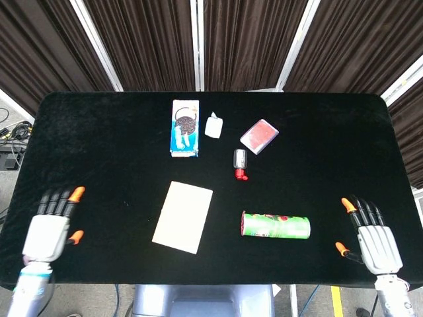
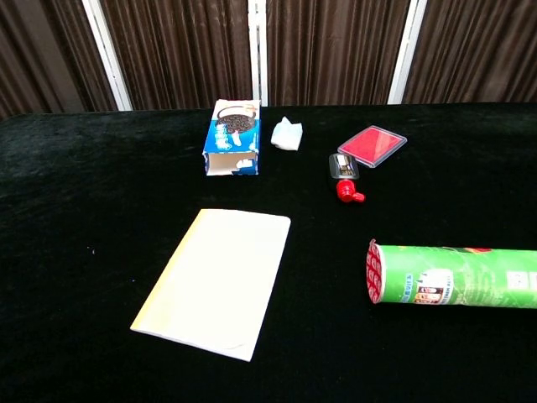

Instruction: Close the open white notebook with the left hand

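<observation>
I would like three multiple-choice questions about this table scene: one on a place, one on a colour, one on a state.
1. Where does the green tube lie, seen in the head view?
A. right of the notebook
B. behind the cookie box
C. on the red case

2. What colour is the small bottle's cap?
A. blue
B. red
C. white

3. How is the notebook now?
A. open
B. closed, lying flat
C. held by the left hand

Answers: 1 A, the tube sits right of the notebook. 2 B, the cap is red. 3 B, one flat cover shows; the left hand is apart, empty.
</observation>
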Motion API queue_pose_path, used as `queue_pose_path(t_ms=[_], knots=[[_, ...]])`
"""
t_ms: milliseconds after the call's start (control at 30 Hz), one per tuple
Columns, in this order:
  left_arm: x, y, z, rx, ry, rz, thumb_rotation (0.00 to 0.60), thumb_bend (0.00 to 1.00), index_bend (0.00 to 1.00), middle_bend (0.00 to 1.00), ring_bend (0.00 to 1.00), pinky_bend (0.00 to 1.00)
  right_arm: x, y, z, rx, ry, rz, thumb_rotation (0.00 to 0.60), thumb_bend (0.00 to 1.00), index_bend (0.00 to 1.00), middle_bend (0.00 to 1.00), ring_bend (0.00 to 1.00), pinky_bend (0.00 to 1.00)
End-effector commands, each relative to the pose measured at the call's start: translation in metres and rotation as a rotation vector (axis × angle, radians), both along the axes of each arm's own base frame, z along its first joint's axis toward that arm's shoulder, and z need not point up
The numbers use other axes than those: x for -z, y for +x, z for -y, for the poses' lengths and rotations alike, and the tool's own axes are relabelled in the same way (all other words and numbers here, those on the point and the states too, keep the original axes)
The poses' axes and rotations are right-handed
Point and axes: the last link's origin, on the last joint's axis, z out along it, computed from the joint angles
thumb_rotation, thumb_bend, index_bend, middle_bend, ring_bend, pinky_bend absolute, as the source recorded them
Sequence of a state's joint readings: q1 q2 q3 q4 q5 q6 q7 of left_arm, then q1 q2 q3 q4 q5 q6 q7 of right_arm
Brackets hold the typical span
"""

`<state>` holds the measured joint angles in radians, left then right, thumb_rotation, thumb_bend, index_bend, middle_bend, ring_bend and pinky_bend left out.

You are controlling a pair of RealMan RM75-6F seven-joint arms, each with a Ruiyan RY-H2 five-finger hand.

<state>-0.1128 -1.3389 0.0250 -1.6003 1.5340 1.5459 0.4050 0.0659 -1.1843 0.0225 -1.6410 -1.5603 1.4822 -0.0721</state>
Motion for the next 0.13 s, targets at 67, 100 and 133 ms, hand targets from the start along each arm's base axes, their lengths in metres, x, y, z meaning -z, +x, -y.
queue_pose_path(t_ms=[67,100,133], knots=[[-0.0127,-0.0105,0.0101,-0.024,0.031,0.019,0.6,0.18,0.0,0.0,0.0,0.0,0.0,-0.0004,0.0007,-0.001,-0.004,0.002,0.6,0.09,0.0,0.0,0.0,0.0],[-0.0145,-0.0118,0.0115,-0.025,0.038,0.024,0.6,0.18,0.0,0.0,0.0,0.0,-0.0003,-0.0004,0.0009,-0.001,-0.006,0.005,0.6,0.09,0.0,0.0,0.0,0.0],[-0.0156,-0.0127,0.0126,-0.027,0.042,0.028,0.6,0.18,0.0,0.0,0.0,0.0,-0.0009,-0.0001,0.0013,-0.002,-0.008,0.007,0.6,0.09,0.0,0.0,0.0,0.0]])
